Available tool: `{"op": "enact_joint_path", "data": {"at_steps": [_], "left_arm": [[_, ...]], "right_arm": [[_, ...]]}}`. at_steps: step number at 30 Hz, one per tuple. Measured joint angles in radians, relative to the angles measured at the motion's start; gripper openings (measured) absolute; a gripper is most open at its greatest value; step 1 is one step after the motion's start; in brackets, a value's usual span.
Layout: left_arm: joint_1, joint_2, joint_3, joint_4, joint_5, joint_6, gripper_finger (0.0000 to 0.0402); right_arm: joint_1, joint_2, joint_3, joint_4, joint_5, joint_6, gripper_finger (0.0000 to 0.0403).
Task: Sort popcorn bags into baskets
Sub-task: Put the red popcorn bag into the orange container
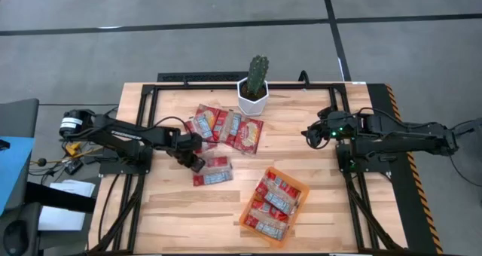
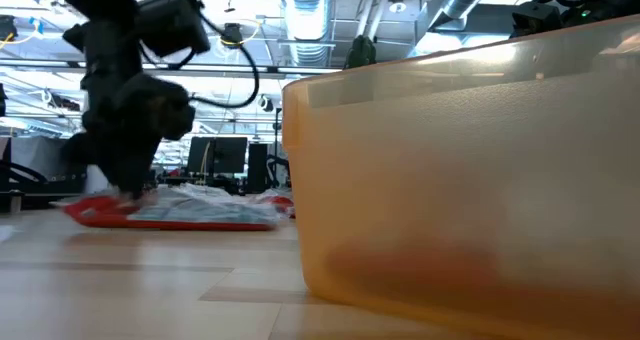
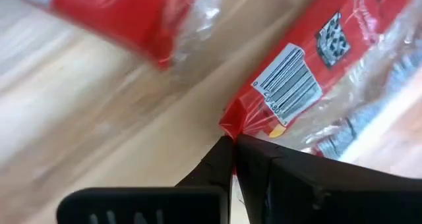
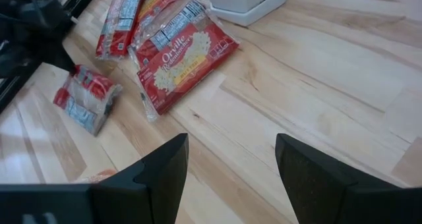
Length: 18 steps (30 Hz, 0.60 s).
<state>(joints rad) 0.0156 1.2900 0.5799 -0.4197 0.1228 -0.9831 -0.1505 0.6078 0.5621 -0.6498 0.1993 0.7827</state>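
Two arms: left gripper (image 1: 194,160) works at table centre-left; right gripper (image 1: 310,135) waits at the right side, above bare table (image 1: 316,188).
Left claw state: fingers fully closed, pinching the corner edge of a lone popcorn bag (image 1: 212,171); the left wrist view shows the tips meeting on the red seam beside the barcode.
Right claw state: fingers spread wide, holding nothing.
Held bag location: flat on the wood, just near of the loose cluster, left of the orange basket (image 1: 249,208).
Step in hand: lift and carry the pinched bag to the basket.
Technique: raise slowly, since an edge pinch on slick film can slip. Clear the basket wall before lowering. Release over the bags already inside.
Count, loose bags: about three overlapping in the cluster (image 1: 230,128) near the cactus pot (image 1: 254,96), plus the pinched one.
Count, basket bags: about three.
Count, baskets: one.
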Motion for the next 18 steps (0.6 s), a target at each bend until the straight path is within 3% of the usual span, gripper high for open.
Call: {"op": "enact_joint_path", "data": {"at_steps": [5,18], "left_arm": [[-0.042,0.0,0.079,0.017,-0.012,-0.08,0.0],[-0.109,-0.002,0.305,0.007,-0.213,-0.095,0.0]], "right_arm": [[0.0,0.0,0.0,0.0,0.0,-0.002,0.0254],[-0.001,0.0,0.0,0.0,-0.022,-0.057,0.0254]]}}
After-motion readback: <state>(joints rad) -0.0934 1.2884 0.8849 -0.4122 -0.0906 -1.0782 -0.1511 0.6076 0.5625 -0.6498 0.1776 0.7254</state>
